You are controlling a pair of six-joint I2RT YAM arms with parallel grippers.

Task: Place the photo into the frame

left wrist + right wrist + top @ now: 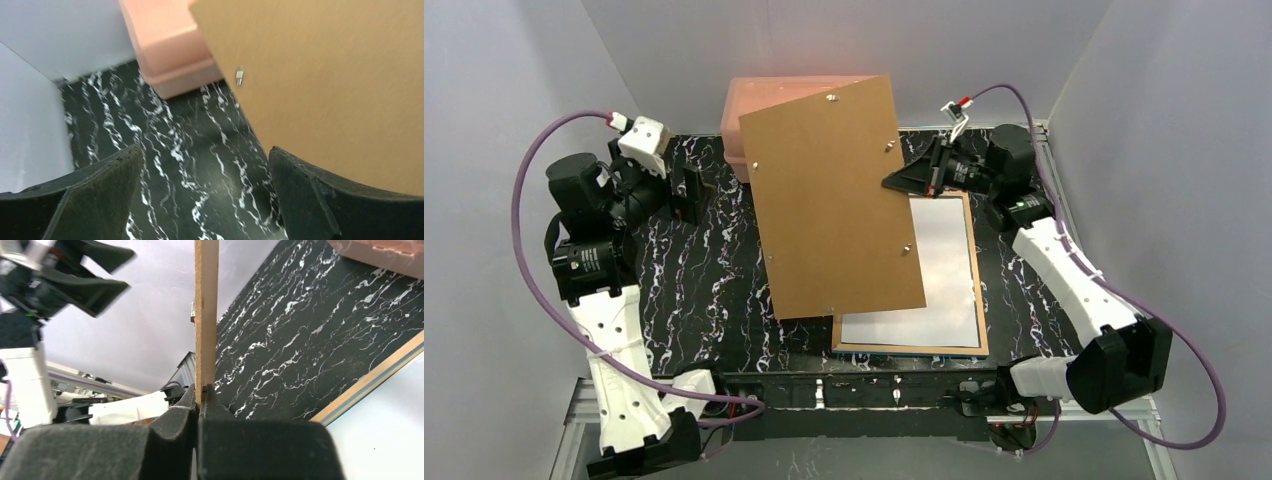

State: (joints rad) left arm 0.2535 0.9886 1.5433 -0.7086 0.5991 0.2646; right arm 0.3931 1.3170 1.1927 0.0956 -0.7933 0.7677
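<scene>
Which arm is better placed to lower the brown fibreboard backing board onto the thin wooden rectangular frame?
Right: the right gripper is shut on the backing board's edge, over the frame. The left gripper is open and empty.

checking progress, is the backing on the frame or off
Off. The right end effector pinches the backing by its edge and holds it tilted above the frame, which lies flat.

Bright even overhead light, pale glare recorded inside the frame point(979, 270), backing board point(325, 85) smeared by motion blur, fingers point(260, 450) defocused in right wrist view
</scene>
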